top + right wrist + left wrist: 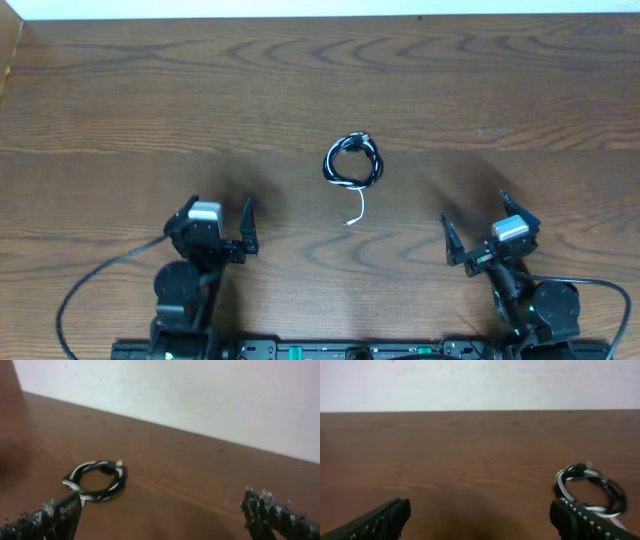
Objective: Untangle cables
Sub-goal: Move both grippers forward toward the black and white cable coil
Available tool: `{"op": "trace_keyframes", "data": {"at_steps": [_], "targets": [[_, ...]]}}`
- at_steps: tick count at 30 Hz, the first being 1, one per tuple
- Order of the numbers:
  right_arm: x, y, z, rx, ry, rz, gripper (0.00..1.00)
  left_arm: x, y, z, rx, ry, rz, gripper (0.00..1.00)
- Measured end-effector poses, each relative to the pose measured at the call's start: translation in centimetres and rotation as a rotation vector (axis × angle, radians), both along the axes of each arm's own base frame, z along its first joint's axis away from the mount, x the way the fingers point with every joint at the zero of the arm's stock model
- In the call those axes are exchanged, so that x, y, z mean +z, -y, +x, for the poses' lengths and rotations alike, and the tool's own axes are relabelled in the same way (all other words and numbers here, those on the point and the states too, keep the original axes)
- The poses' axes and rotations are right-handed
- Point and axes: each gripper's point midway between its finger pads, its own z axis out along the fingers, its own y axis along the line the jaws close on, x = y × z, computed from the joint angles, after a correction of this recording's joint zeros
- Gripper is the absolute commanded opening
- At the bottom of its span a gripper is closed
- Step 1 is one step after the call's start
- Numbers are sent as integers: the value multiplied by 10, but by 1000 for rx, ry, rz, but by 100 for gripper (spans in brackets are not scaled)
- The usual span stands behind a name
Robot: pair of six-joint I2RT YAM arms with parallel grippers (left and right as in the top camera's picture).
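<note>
The risk is plain: should both cables [353, 163] be pinched as one, the whole coil would likely be dragged, not parted. Black and white are wound into one small ring mid-way up the desk [150, 100], well ahead of and between the left claw [220, 212] and right claw [477, 220], both spread wide, nothing held

Two cables [354, 163] lie coiled together in one small loop on the counter [150, 90], near its middle, with one loose end trailing from the loop toward the near edge. The left gripper [221, 202] sits closer to the near edge, left of the loop; the right gripper [473, 206] sits opposite, to its right. Both are well apart from the cables.
</note>
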Motion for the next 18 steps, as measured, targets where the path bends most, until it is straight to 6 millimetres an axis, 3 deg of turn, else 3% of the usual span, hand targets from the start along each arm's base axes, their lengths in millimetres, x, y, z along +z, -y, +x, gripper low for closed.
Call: {"op": "trace_keyframes", "data": {"at_steps": [4, 8, 15, 18], "targets": [[26, 0, -8, 4, -71, 5, 99, 44, 13, 18, -64, -65, -8, 95], [41, 0, -11, 5, -207, -6, 99, 58, 28, 42, -135, -183, -24, 95], [69, -14, 0, 57, -505, 1, 99, 54, 50, 79, -187, -458, -135, 95], [72, -27, 10, 109, -642, 12, 99, 46, 69, 84, -233, -572, -142, 95]]}}
